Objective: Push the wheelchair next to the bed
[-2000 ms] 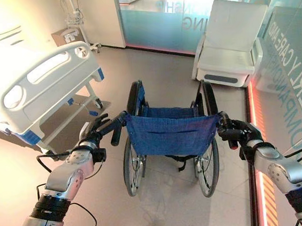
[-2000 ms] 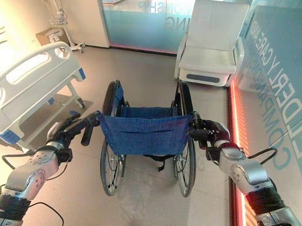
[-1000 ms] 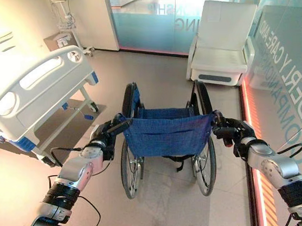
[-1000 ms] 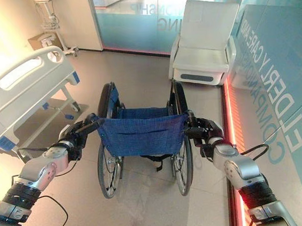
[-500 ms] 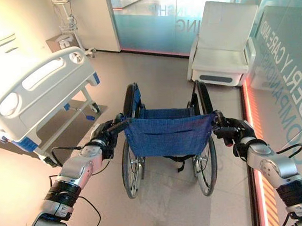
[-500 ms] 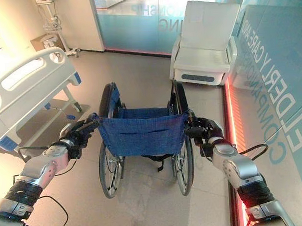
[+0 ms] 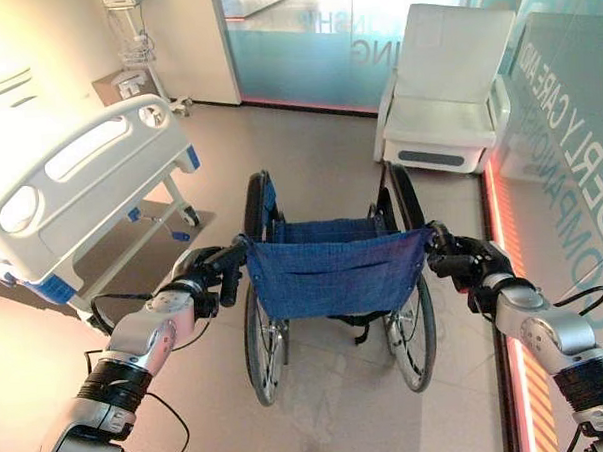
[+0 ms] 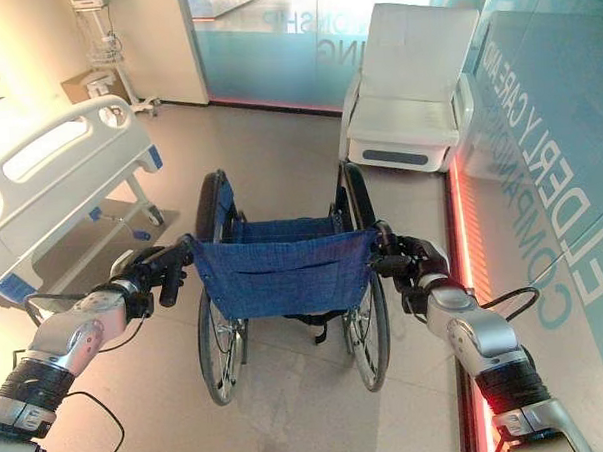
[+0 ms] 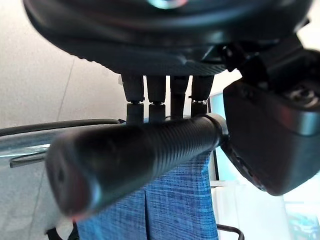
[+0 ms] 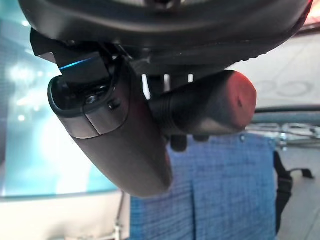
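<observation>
On our far left stands the bed (image 7: 80, 186), its footboard facing the open floor. Next our left hand (image 7: 199, 281) is curled round the left push handle (image 9: 135, 155) of the wheelchair (image 7: 329, 275), which sits between both hands, well apart from the bed. On the right, our right hand (image 7: 463, 264) is clenched round the right push handle (image 10: 210, 107). A white armchair (image 7: 445, 85) stands far right.
</observation>
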{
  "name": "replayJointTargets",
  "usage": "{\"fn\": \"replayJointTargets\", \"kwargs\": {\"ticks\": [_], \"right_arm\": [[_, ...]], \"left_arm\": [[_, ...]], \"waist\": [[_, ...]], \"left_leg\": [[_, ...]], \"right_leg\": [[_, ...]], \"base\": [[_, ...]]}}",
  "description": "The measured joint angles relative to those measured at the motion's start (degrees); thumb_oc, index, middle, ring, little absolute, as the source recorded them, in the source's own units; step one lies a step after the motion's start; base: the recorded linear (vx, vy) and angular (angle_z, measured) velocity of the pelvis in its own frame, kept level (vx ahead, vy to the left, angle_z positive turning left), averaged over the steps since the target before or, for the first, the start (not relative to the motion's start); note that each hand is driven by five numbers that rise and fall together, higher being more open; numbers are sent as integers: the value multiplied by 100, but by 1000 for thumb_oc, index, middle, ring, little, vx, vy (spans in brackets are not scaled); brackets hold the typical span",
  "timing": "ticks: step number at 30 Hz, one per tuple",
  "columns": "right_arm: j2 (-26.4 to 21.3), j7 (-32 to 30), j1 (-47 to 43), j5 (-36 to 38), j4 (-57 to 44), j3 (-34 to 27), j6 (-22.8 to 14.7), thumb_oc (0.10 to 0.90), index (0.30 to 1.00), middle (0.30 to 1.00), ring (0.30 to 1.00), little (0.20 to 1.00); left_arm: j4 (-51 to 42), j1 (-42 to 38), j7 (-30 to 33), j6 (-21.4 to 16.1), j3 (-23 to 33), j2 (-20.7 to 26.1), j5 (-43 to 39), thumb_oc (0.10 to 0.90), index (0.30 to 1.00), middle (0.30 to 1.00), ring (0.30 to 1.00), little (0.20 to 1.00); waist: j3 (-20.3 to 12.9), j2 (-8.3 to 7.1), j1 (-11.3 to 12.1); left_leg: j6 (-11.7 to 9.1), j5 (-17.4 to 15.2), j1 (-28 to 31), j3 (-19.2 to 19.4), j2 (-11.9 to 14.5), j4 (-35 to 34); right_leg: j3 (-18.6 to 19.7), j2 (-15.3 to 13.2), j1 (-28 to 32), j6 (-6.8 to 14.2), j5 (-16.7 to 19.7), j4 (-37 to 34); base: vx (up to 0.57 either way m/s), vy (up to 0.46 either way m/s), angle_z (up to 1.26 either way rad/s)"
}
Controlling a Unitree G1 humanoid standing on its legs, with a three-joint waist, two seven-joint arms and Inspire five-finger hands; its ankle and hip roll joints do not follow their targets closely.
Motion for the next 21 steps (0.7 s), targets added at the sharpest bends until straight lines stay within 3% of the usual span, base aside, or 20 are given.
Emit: {"fn": "replayJointTargets", "kwargs": {"ticks": [21], "right_arm": [[-162, 2, -631, 8, 657, 419, 170, 400, 300, 300, 300, 300]], "left_arm": [[63, -248, -30, 303, -155, 37, -482, 400, 300, 300, 300, 300]], "waist": [[0, -1, 108]], "left_leg": [[1, 1, 38, -71, -5, 22]], "right_leg": [[-69, -4, 47, -2, 1, 1]], "base": [[1, 1, 0]]}}
